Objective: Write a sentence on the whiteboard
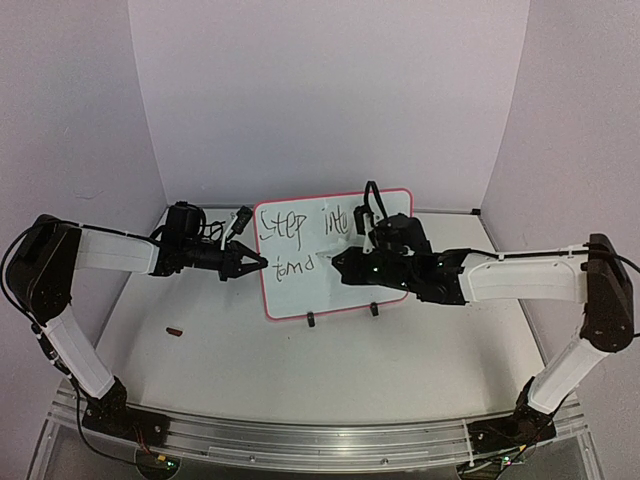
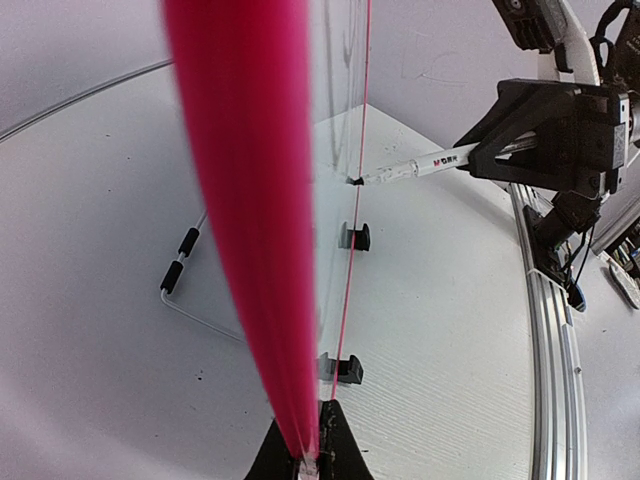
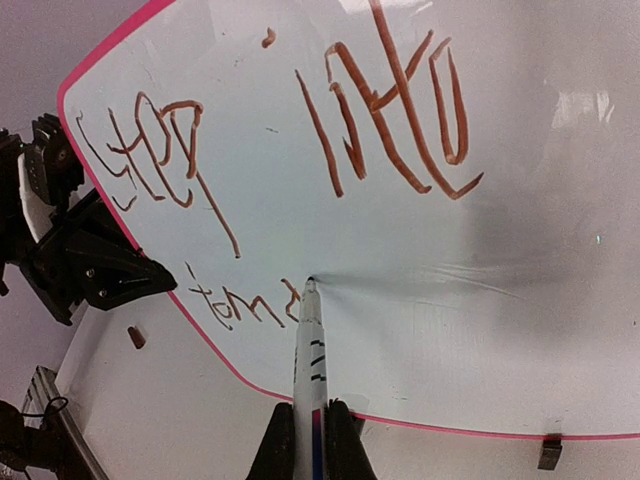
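Right pincer [image 3: 310, 438] extended leftward, clamping marker [image 3: 309, 345] | tip touching whiteboard [image 3: 520, 300]

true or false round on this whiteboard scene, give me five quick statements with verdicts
1. The white rectangular whiteboard with the pink-red border lies flat. False: it stands upright.
2. The left tool is shut on the whiteboard's left edge. True.
3. The right tool holds a white marker pen with its tip on the board. True.
4. The dark handwritten sentence fills one line only. False: a second line is begun below "Step into".
5. A small brown object lies right of the board. False: it lies on the white table to the board's left.
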Available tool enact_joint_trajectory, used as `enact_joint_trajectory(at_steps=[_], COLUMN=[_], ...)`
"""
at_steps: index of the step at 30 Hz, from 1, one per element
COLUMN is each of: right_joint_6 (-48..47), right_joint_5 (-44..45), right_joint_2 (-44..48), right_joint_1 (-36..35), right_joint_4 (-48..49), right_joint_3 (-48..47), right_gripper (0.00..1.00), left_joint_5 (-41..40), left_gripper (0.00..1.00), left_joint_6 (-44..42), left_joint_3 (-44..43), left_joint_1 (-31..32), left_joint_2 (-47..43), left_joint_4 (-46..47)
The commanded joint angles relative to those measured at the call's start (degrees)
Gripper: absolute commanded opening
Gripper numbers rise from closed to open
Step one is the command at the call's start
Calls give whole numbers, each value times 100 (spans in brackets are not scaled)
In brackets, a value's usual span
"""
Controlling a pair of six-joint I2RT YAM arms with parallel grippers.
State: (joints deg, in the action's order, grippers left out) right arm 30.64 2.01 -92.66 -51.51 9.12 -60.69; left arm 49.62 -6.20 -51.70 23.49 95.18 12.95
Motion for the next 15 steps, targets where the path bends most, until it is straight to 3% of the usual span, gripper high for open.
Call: enact_joint_trajectory(at_steps=[1, 15], right_joint_6=[104, 330], right_joint_5=[165, -293], right_joint_2=[-111, -297], right_joint_1=[38, 35], right_joint_4=[-137, -317], right_joint_3=[-116, 53], right_gripper=[0, 0], left_joint_5=[-761, -760], left_gripper=[0, 0], left_joint_6=[-278, -284], left_joint_3=[28, 29], left_joint_1=[17, 16], left_joint_2=[84, 80], left_joint_4=[-372, -371])
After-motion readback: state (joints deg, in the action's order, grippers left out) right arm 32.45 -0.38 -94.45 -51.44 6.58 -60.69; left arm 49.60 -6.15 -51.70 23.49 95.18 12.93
